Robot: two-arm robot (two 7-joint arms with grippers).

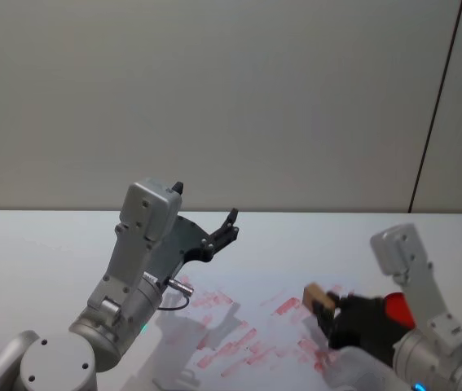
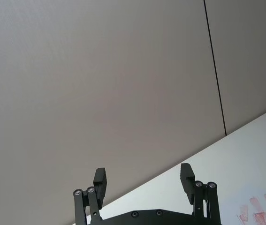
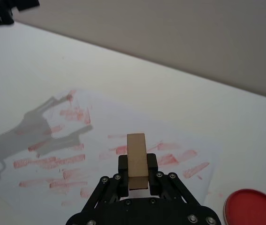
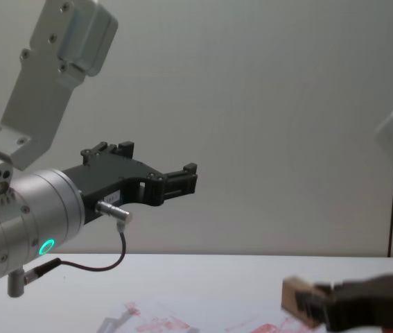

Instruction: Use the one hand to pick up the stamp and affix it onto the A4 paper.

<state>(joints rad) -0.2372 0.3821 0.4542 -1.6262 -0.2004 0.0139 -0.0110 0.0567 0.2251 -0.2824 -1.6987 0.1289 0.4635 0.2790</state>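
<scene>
Evidently the stamp [image 3: 136, 149] is clamped between the fingers of the right gripper [image 3: 138, 176], its long body sticking out ahead of them. In the head view it is found low down at about 4 o'clock, over the right-hand part of the A4 paper [image 3: 118, 119]. The sheet spreads from 6 to 9 o'clock of the stamp and is covered with red prints. The stamp appears to be held just above the sheet, though contact cannot be ruled out. The red ink pad [image 3: 254, 206] lies at 3 o'clock of the stamp in the head view, just off the paper's edge.

The step in hand is judged to be the pressing of the stamp onto the paper. For a clean print, the inked face should be turned square to the sheet before descent, since a tilted face would print only along one edge. A patch free of marks would best be chosen. The press should be made straight down and lifted straight up, so that no smear is dragged and the loose sheet is not shifted.

The left gripper [image 2: 143, 174] is held raised at about 10 o'clock of the stamp, jaws spread wide and empty, well clear of the table [image 1: 51, 244].
</scene>
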